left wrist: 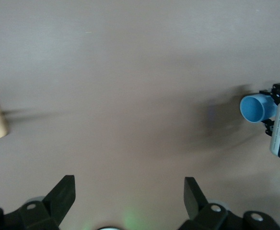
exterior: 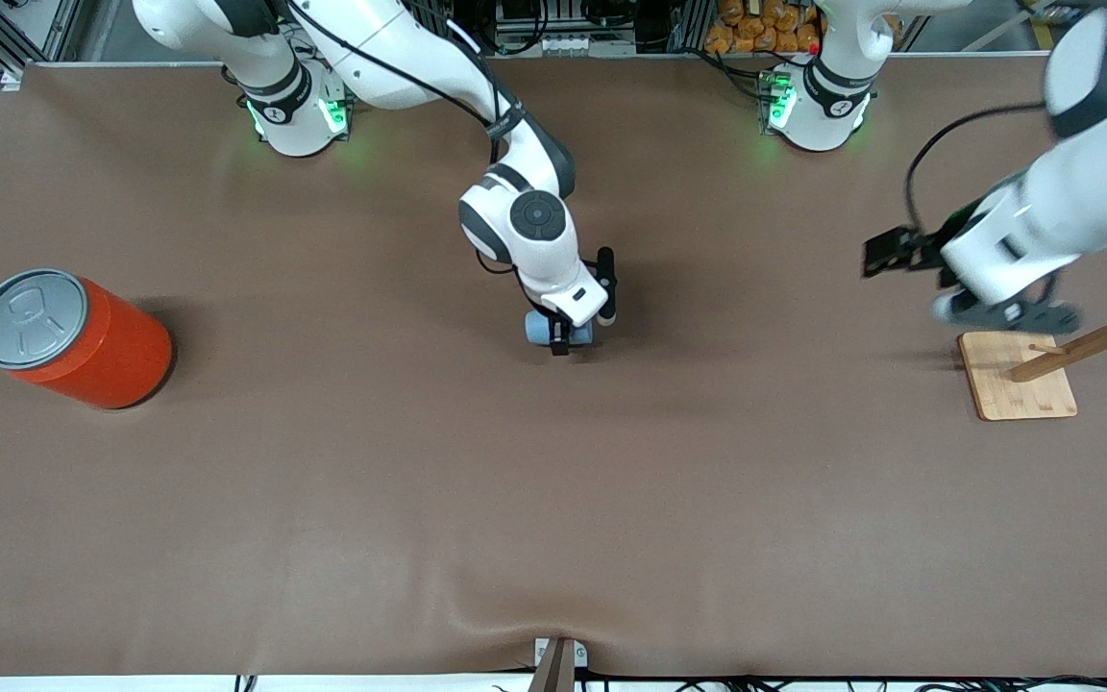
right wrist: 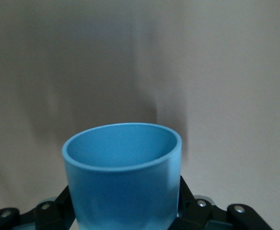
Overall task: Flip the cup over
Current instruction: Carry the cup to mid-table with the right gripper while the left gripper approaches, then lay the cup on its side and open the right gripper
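A slip is the main risk: the light-blue cup (exterior: 546,329) is pinched across its smooth tapered wall by the right gripper (exterior: 561,338) at the table's middle, well apart from the orange can (exterior: 73,338), and could be squeezed out or dropped during rotation. The cup is held on its side, mouth toward the right arm's end. The left gripper (exterior: 1005,309), fingers spread, is moving over the wooden rack's base (exterior: 1017,377).

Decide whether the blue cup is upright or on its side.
On its side: the cup shows its open mouth sideways, clamped in the right pincer.
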You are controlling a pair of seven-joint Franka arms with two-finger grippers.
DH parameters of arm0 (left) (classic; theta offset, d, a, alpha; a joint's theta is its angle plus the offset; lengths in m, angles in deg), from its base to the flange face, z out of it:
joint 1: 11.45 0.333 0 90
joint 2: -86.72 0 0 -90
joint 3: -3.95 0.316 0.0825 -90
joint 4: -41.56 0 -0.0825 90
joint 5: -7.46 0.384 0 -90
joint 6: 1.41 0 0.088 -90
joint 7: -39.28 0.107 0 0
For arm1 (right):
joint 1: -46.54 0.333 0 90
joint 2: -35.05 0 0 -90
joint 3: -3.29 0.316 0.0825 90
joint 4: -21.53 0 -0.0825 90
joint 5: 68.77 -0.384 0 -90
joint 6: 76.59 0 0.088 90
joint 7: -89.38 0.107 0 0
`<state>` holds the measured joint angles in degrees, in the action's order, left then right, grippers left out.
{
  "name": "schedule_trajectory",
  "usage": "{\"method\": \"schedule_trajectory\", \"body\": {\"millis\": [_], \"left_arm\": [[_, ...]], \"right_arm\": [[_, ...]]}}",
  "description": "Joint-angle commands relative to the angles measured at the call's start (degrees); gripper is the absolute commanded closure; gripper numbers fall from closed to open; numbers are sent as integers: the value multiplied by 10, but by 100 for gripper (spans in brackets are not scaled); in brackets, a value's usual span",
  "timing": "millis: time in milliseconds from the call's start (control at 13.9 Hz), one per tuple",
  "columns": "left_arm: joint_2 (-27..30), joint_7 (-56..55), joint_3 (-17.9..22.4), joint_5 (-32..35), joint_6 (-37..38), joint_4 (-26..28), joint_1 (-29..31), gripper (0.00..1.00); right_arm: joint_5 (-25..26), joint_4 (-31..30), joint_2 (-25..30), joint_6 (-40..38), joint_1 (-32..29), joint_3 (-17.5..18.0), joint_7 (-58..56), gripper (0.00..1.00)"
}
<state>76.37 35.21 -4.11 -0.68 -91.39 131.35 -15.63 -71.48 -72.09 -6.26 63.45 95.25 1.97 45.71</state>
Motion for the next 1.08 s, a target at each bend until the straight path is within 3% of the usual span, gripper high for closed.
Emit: {"method": "schedule_trajectory", "body": {"millis": [0,144,431,647,862,1006], "left_arm": [[-65,-1,-15,-38,-34,-11,-1,0],[-102,-1,-16,-71,-56,-11,-3,0],[-169,-1,-16,-150,-112,-5,-31,0],[-206,-1,-16,-225,-171,7,-37,0],[-253,12,-16,-335,-227,3,-53,0],[-283,51,-17,-396,-261,0,-66,0]], "right_arm": [[8,19,11,-4,-8,4,-8,0],[2,19,43,-33,-10,4,-1,0],[-3,19,140,-198,-47,1,113,0],[-3,18,209,-277,-140,-17,223,0],[-3,15,271,-324,-258,-19,235,0],[-3,12,311,-370,-319,-41,235,0]]}}
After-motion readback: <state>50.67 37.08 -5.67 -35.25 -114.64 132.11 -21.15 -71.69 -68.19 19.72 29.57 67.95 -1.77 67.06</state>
